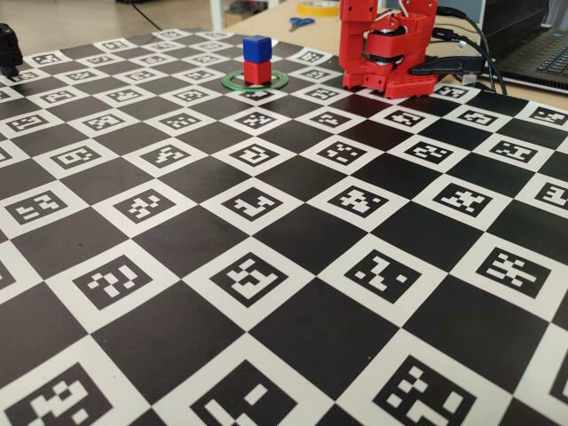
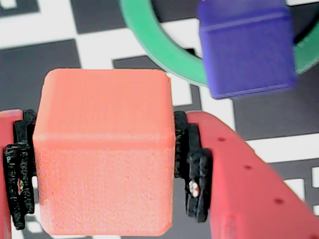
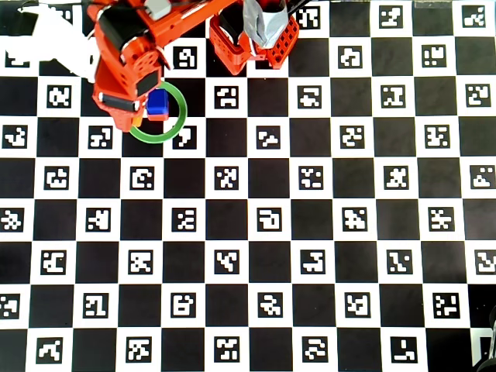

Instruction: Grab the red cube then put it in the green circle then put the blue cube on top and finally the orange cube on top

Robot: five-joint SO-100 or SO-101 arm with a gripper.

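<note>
Closest to the wrist camera, the orange cube [image 2: 102, 149] is clamped square between the black pads [image 2: 192, 164] of the pincer [image 2: 99, 164], so it's held and ready. A bit further out, up and to the right in that view, the blue cube [image 2: 244, 47] is seen, stacked on the red cube [image 1: 257, 72] inside the green circle [image 1: 232, 82] on the checkered desk [image 1: 293, 266]. So the carried cube probably needs shifting that way, then lowering onto the blue top.
</note>
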